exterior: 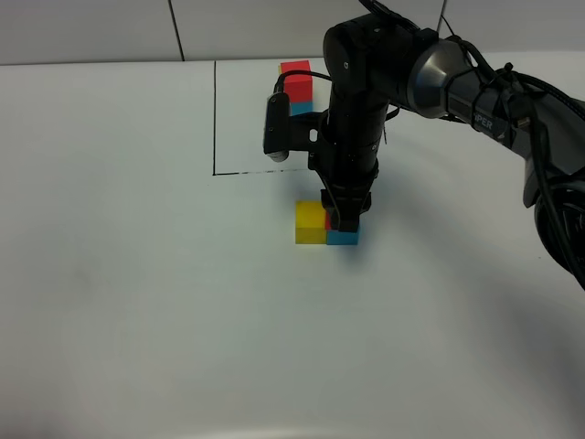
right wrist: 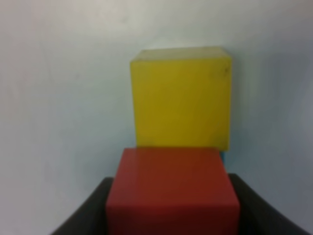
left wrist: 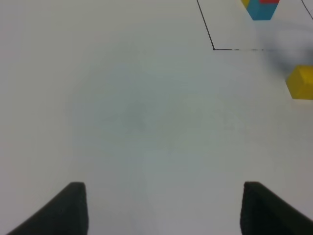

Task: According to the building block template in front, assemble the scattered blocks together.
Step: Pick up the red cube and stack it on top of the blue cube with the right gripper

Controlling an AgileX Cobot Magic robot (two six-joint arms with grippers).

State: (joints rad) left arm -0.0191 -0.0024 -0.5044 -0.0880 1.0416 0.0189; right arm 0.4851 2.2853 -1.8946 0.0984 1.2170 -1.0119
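Observation:
The template, a red block on a blue one with yellow behind, stands inside the black outlined square at the back. Near the middle of the table a yellow block sits beside a blue block. My right gripper is shut on a red block and holds it on top of the blue block, next to the yellow block. My left gripper is open and empty over bare table; the yellow block and the template show at its view's edge.
The black line of the square runs along the table at the back. The right arm reaches in from the right above the blocks.

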